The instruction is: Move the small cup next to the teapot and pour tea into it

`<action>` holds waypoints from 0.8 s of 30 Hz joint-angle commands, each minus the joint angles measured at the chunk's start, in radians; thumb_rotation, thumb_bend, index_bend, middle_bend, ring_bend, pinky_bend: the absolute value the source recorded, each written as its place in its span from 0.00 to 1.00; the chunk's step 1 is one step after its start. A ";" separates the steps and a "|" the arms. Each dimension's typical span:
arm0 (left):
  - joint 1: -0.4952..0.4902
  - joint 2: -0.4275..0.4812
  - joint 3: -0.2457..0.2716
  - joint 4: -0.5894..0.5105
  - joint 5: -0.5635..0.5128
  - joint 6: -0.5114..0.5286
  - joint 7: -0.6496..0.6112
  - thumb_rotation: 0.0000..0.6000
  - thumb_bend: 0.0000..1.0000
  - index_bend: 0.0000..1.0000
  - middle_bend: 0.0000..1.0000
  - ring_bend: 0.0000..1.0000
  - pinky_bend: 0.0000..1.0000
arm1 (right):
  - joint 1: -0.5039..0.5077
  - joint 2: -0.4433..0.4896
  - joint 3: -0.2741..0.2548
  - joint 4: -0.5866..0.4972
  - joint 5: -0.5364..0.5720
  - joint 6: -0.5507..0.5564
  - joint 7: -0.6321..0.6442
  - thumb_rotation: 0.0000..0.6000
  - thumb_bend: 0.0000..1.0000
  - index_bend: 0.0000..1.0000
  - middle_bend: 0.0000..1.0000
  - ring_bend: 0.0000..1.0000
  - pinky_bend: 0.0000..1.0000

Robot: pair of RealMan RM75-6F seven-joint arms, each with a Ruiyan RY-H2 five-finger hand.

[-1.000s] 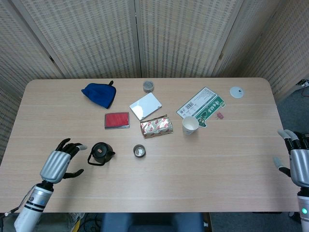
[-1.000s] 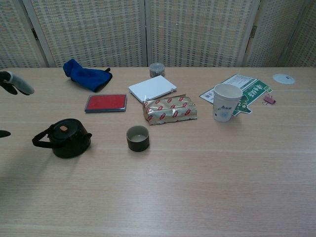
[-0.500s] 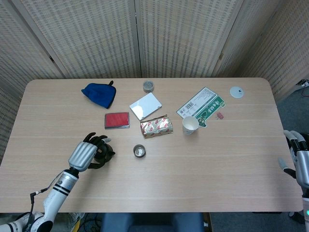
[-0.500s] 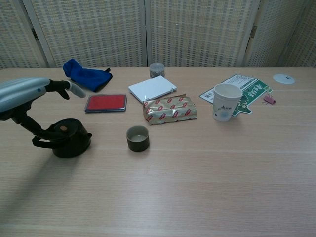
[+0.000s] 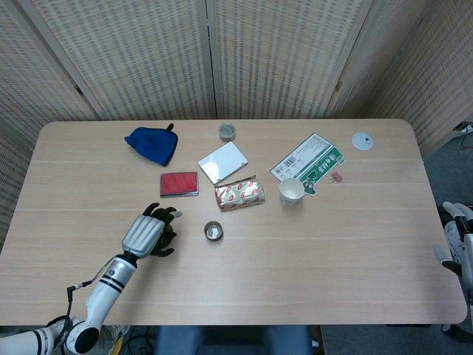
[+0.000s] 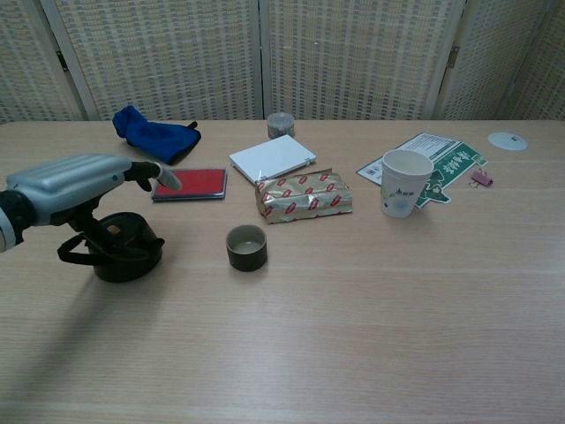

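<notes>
- The small cup (image 6: 246,247) stood upright on the table (image 6: 371,336), a short way to the right of the left hand's fingers (image 5: 168,215), apart from them and untouched.
- The teapot (image 6: 124,250) sat directly beneath those fingers; in the head view the hand hid it almost wholly.
- A second before, the left hand (image 5: 145,233) had hovered well left of the pot with its fingers spread. It had since swept in over the lid.
- Its fingers were apart, with one pointing forward past the pot. None had closed on the handle (image 6: 72,252).
- Judging from this, the pot was being taken first, though the cup had not been moved any nearer.
- The right hand (image 5: 460,240) had drawn back to the table's right edge, far from the cup, fingers loosely spread and holding nothing.
- Beyond the fingertips lay a red case (image 6: 189,184), a foil packet (image 6: 304,195) and a paper cup (image 6: 404,183).
</notes>
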 commanded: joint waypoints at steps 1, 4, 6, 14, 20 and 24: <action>-0.010 -0.008 0.009 0.021 -0.026 -0.008 0.037 0.93 0.18 0.19 0.17 0.21 0.08 | -0.005 -0.001 0.004 0.004 -0.004 -0.004 0.007 1.00 0.20 0.20 0.22 0.15 0.27; -0.010 -0.002 0.018 0.026 -0.045 -0.006 0.064 0.95 0.18 0.19 0.17 0.21 0.08 | -0.010 -0.002 0.008 0.009 -0.008 -0.011 0.010 1.00 0.20 0.20 0.22 0.15 0.27; -0.008 0.007 0.025 0.026 -0.053 0.000 0.078 0.96 0.18 0.19 0.17 0.21 0.08 | -0.013 -0.003 0.012 0.013 -0.010 -0.015 0.014 1.00 0.20 0.20 0.22 0.15 0.27; -0.004 0.027 0.038 0.053 -0.082 0.014 0.103 1.00 0.18 0.19 0.17 0.21 0.08 | -0.021 -0.006 0.027 0.017 -0.016 -0.025 0.016 1.00 0.20 0.20 0.22 0.15 0.27; 0.001 0.048 0.044 0.035 -0.061 0.027 0.048 1.00 0.18 0.19 0.17 0.21 0.08 | -0.027 -0.006 0.034 0.013 -0.023 -0.028 0.013 1.00 0.20 0.20 0.22 0.15 0.27; 0.012 0.095 0.076 0.010 0.028 0.058 -0.012 1.00 0.18 0.20 0.17 0.21 0.08 | -0.031 -0.003 0.039 0.010 -0.027 -0.030 0.012 1.00 0.20 0.20 0.22 0.15 0.27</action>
